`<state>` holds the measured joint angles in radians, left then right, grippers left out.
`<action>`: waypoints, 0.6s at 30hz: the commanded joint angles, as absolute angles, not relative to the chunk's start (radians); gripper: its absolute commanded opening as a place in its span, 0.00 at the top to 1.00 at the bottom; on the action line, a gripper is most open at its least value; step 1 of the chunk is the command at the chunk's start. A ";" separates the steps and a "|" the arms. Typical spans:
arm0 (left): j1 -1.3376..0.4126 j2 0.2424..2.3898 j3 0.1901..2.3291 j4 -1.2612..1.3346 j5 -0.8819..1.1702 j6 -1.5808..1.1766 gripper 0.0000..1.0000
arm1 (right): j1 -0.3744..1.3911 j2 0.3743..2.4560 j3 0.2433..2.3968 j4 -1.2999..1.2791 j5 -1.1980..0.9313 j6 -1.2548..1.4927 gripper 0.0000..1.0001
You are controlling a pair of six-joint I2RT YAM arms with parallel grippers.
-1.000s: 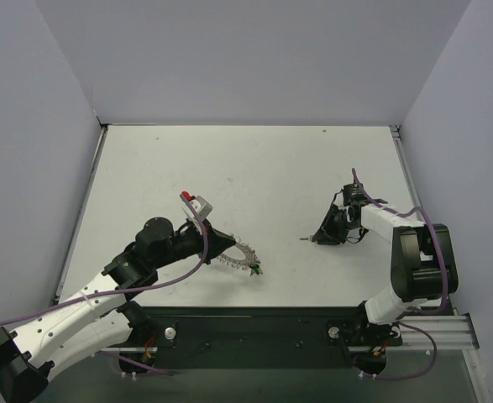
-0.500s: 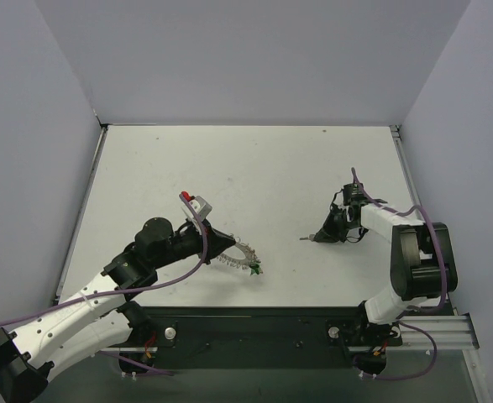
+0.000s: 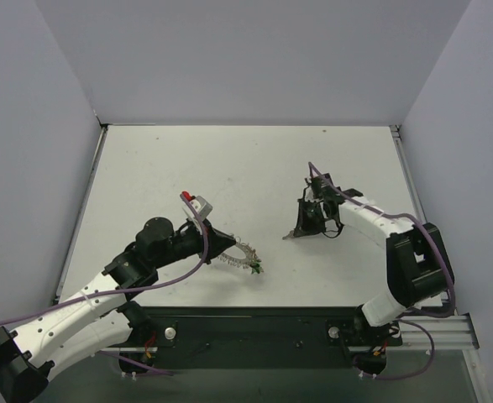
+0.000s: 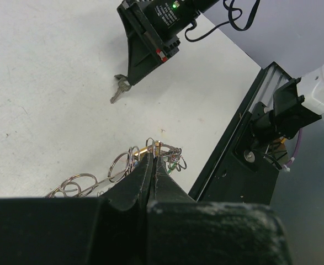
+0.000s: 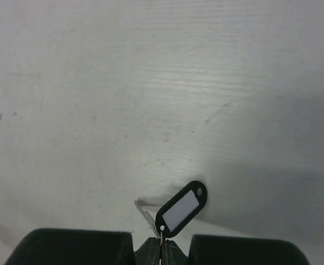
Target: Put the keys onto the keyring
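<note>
Even, bright light — soft shadows; the table (image 5: 150, 83) looks slightly blurred in the right wrist view.

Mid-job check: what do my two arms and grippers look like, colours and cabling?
Both the left arm and right arm have white links with black joints, and a purple cable runs along each. The left gripper and right gripper are black wedges tapering to narrow tips. The right gripper's body carries a green light and a small red mark.

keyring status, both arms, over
Left gripper shut on keyring. Right gripper shut on black-tagged key, not yet threaded. Only bare table between them.
</note>
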<state>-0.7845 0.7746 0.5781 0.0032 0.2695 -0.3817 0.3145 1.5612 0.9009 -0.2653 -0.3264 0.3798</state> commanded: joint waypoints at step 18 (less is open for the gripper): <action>-0.785 0.744 0.678 -0.057 0.245 -0.325 1.00 | 0.460 0.959 0.770 -0.009 -0.611 0.048 1.00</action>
